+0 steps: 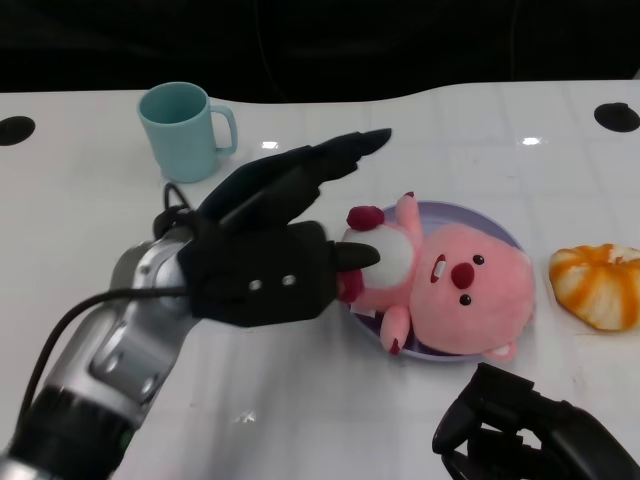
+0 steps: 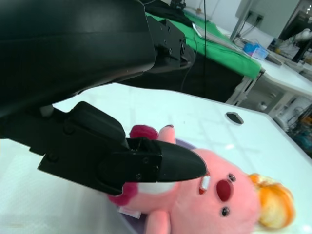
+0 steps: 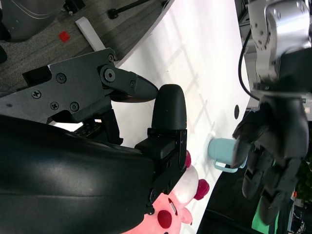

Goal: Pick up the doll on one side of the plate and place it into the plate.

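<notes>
**A:** Left hand point(image 1: 262, 262) fills your head view foreground, fingers point(image 1: 330, 160) stretched out flat toward the far right, thumb tip at the doll point(image 1: 445, 290). Grasping or released?

**B:** Released, I'd say; nothing is wrapped. Doll lies on its back in the plate point(image 1: 497, 229), head to the right and slightly over the right rim. Your right hand point(image 1: 535, 435) sits low at the near tabletop point(image 1: 320, 420) edge, fingers curled in, holding nothing. Orange-and-white toy point(image 1: 598, 285) lies beside the plate, apart from it.

**A:** Left wrist view?

**B:** Thumb point(image 2: 161, 165) hovers above the doll's white belly point(image 2: 161, 187), not touching it. Pink face point(image 2: 229, 195) is just past it, orange toy point(image 2: 275, 207) behind.

**A:** Right wrist view?

**B:** Right hand point(image 3: 97, 161) close and dark, fingers point(image 3: 168, 109) bunched, empty. Left hand point(image 3: 265, 161) hangs open beside the mug point(image 3: 225, 148).

**A:** Risks?

**B:** If you dip the left hand while pulling back sideways, that thumb could snag the plush and drag the doll off the rim. Swing wide and you may clip the mug. Lift straight up first.
</notes>
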